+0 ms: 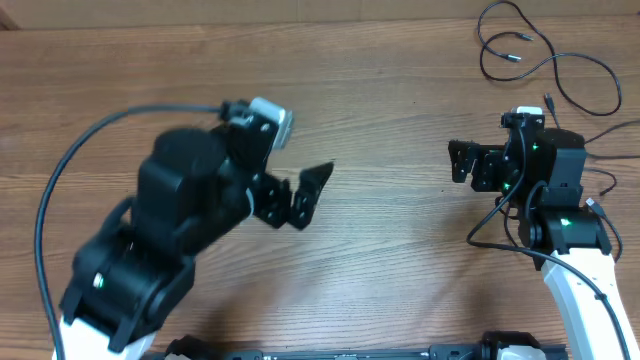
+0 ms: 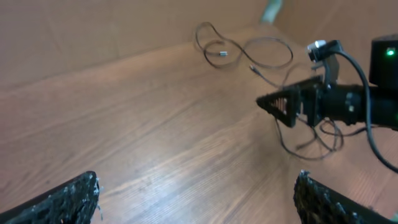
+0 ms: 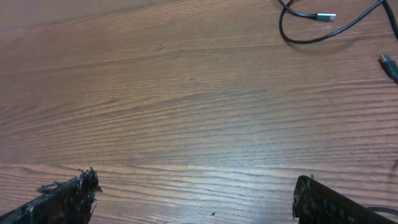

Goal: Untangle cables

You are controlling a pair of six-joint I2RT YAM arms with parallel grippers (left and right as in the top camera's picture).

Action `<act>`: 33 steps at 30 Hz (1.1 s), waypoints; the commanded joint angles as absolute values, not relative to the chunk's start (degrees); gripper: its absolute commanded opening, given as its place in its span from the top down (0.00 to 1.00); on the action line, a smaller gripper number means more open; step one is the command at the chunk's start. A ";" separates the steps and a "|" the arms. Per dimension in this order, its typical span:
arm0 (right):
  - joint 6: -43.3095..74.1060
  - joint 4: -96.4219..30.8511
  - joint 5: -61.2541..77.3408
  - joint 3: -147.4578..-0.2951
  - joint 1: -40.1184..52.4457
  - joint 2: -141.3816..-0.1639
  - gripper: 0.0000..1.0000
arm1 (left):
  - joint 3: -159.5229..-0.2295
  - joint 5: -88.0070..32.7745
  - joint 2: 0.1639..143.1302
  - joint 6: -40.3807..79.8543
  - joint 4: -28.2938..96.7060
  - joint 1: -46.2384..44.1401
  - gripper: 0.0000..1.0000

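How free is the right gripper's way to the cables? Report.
Probably free: the cables lie loose on bare table, nothing over them, and the right gripper stands open and empty. It faces the table's middle, though, so it would need to turn.

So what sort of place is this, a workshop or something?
Most likely a robotics lab test bench. A black left arm and a right arm stand facing each other at a wooden table, and thin black cables lie loose near its far right corner.

A brown wood-grain tabletop [image 1: 380,270] fills the view under soft, even light, its far edge meeting a plain tan wall [image 2: 93,25] behind it.
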State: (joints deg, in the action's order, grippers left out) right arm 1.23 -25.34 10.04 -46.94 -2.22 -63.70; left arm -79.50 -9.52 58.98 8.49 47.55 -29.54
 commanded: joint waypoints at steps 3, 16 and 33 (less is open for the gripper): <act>0.80 -25.19 9.72 -48.38 -1.98 -63.79 0.00 | -68.20 -4.95 50.46 7.68 41.36 -29.61 0.00; 0.80 -25.19 9.72 -48.38 -1.98 -63.79 0.00 | -34.41 -4.01 24.88 7.70 16.01 -29.61 0.00; 0.80 -25.21 9.72 -48.38 -1.98 -63.79 0.00 | -8.67 -3.86 12.43 7.73 -18.98 -26.79 0.00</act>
